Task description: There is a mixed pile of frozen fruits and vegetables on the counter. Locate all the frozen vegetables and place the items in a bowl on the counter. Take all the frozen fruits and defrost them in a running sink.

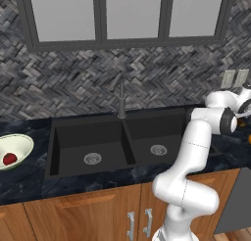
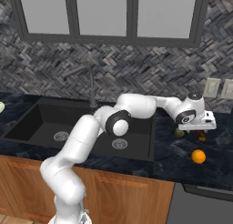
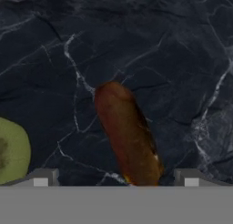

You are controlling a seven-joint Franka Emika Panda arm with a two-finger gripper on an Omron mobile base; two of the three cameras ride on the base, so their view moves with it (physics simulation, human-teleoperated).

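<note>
Pincer (image 2: pixel 196 127) jaws stand spread wide and grasp nothing, hanging above the dark marbled worktop (image 2: pixel 182 159) to the right of the sink (image 2: pixel 68 123). In the hand view its two finger tips (image 3: pixel 43 177) rise at either side, and the dark reddish-brown oblong vegetable (image 3: pixel 129 133) lies flat on the stone between them, tilted slightly off the line of the view, not touched by either tip. Just beside it, at the left edge of that view, sits part of the yellowish-olive lump (image 3: pixel 12 150), apart from the oblong.

From the right base view the lump (image 2: pixel 180 133) and a dark item, too small to tell, show under the hand, while the bright orange ball (image 2: pixel 198 156) lies near them on the worktop, closer to the front edge and clear of the others.

Well apart, at the far left of the worktop in the left base view, the pale bowl (image 1: pixel 22 141) holds the small red round vegetable (image 1: pixel 10 159). Between bowl and pile lies the black double-basin sink with round metal drains (image 1: pixel 92 158) and a tall dark faucet (image 1: pixel 121 100) behind the divider. A grey herringbone backsplash (image 1: pixel 73 83) rises behind, with wooden cabinets (image 1: pixel 98 215) below.
</note>
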